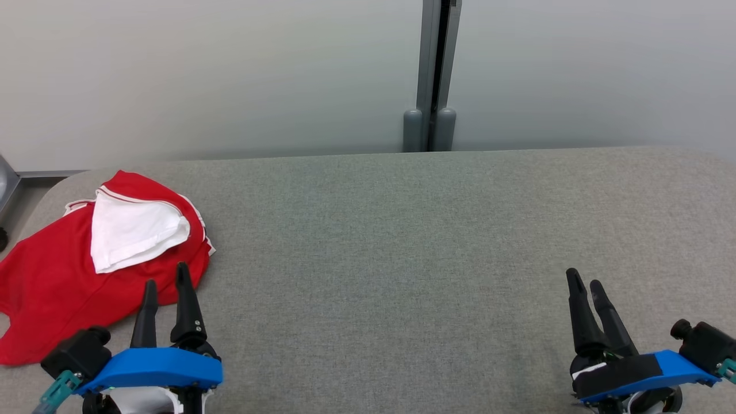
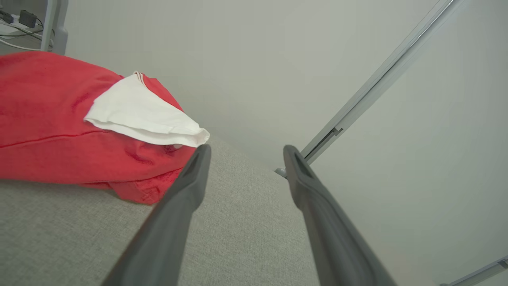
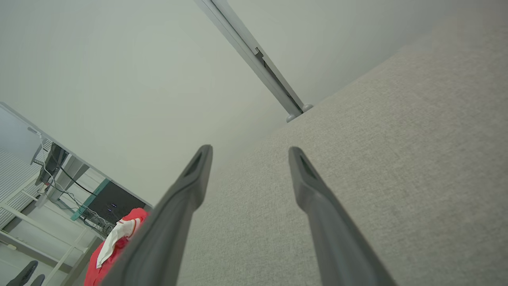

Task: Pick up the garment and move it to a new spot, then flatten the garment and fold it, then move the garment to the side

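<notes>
With the left gripper (image 1: 167, 275) and right gripper (image 1: 583, 277) both spread and empty, a shallow pinch on the crumpled red-and-white shirt (image 1: 52, 276) risked dragging it off the left edge of the padded table (image 1: 402, 259).

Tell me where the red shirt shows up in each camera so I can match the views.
Head view: red shirt at the far left, by the left claw.
Left wrist view: upper left, white panel on top.
Right wrist view: bottom left corner, small and distant.
Shared landmark: the grey metal post at the table's far edge.
</notes>
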Robot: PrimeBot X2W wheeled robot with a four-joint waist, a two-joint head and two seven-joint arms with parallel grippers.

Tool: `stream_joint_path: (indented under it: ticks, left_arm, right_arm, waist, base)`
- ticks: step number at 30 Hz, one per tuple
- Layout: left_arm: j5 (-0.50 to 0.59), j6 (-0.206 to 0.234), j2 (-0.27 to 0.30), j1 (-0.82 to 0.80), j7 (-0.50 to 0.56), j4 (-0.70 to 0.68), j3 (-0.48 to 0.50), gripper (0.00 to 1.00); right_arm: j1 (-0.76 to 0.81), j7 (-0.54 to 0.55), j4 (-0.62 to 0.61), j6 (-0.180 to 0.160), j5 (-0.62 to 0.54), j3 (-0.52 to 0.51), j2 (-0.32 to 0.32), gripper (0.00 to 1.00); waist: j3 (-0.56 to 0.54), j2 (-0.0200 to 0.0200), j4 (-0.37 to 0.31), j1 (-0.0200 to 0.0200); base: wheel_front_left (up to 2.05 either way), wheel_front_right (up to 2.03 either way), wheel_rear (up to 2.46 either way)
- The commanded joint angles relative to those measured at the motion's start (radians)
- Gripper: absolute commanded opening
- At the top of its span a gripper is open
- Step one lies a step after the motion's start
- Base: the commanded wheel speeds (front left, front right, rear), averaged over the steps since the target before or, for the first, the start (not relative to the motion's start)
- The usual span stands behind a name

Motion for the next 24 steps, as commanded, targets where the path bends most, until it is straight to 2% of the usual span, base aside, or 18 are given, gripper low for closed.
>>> stream_joint_path:
  ticks: [1,24]
  left_arm:
    - [0.033,0.005,0.006,-0.008,-0.010,-0.008,-0.005,1.00]
    - [0.291,0.048,0.023,-0.009,-0.071,0.013,-0.051,1.00]
  right_arm:
    - [-0.004,-0.010,-0.010,0.002,-0.034,0.004,-0.007,1.00]
    - [0.003,-0.071,-0.010,0.002,-0.316,0.011,-0.008,1.00]
  waist:
    - [0.000,-0.0001,0.001,0.0000]
    - [0.002,-0.0001,0.012,0.0000]
  base:
    - [0.00,0.00,0.00]
    - [0.00,0.00,0.00]
